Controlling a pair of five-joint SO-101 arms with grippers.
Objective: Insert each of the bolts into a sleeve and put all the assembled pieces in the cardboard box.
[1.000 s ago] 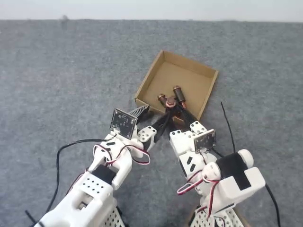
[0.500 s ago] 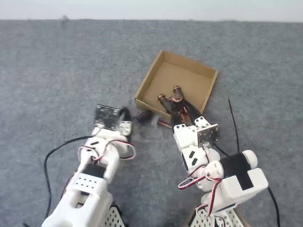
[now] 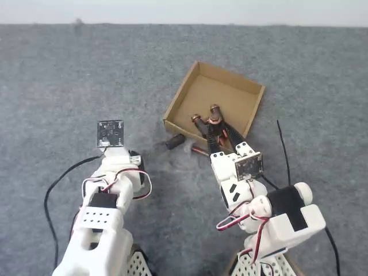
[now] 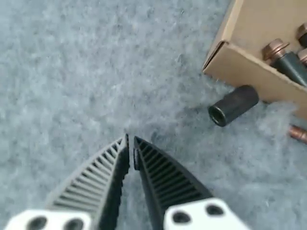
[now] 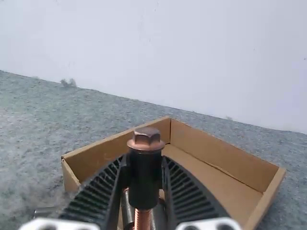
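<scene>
My right gripper (image 5: 144, 162) is shut on an assembled piece (image 5: 144, 172), a black sleeve with a copper bolt head on top, held upright above the near wall of the cardboard box (image 3: 179, 99). From the high view, this held piece (image 3: 216, 118) is over the box's near edge, and two other assembled pieces lie beside it inside the box. A loose black sleeve (image 3: 175, 141) and a loose copper bolt (image 3: 200, 150) lie on the carpet just outside the box. My left gripper (image 4: 130, 140) is shut and empty, low over the carpet, apart from the sleeve (image 4: 232, 105).
Grey carpet covers the whole table. A black cable (image 3: 277, 150) runs past the box's right side by the right arm. The left arm (image 3: 109, 190) sits well left of the box. A white wall rises behind the table.
The left arm drew back to the left, away from the box. A black sleeve and a bolt now lie on the carpet. The right gripper moved slightly forward with its piece.
</scene>
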